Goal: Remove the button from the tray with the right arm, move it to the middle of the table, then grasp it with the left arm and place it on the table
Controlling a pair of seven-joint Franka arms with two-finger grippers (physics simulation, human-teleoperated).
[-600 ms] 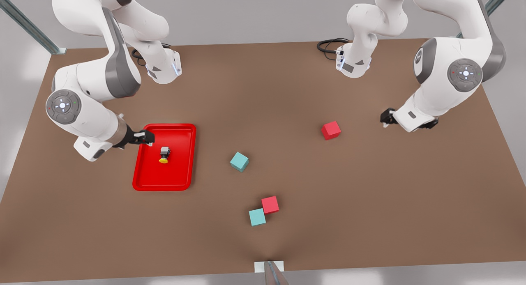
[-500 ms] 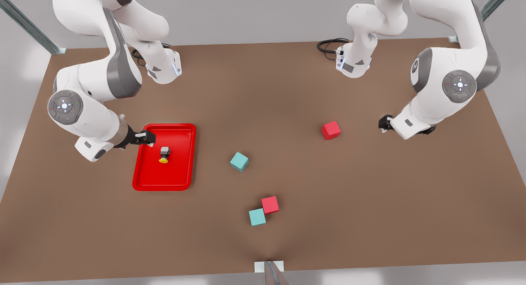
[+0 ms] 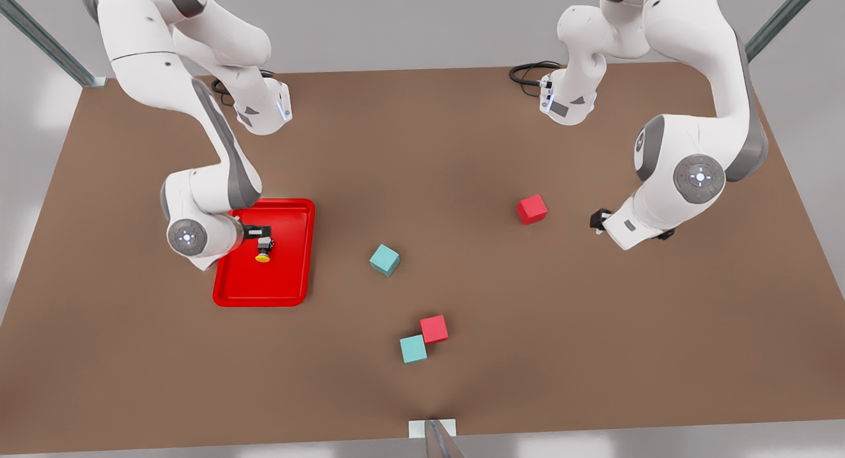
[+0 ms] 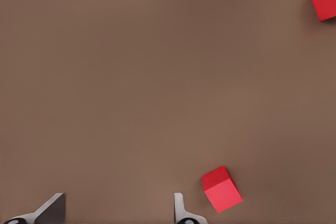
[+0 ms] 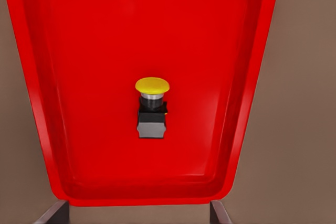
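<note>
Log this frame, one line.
right tool: open, above button | button: in tray, ungrasped | left tool: open, waiting near red cube

The yellow-capped button lies seemingly on its side inside the red tray.

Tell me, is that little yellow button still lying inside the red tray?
Yes, the button lies on its side on the floor of the tray, untouched.

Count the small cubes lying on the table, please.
4. One red cube near the left tool, one teal cube mid-table, and a touching red cube and teal cube nearer the camera.
</note>
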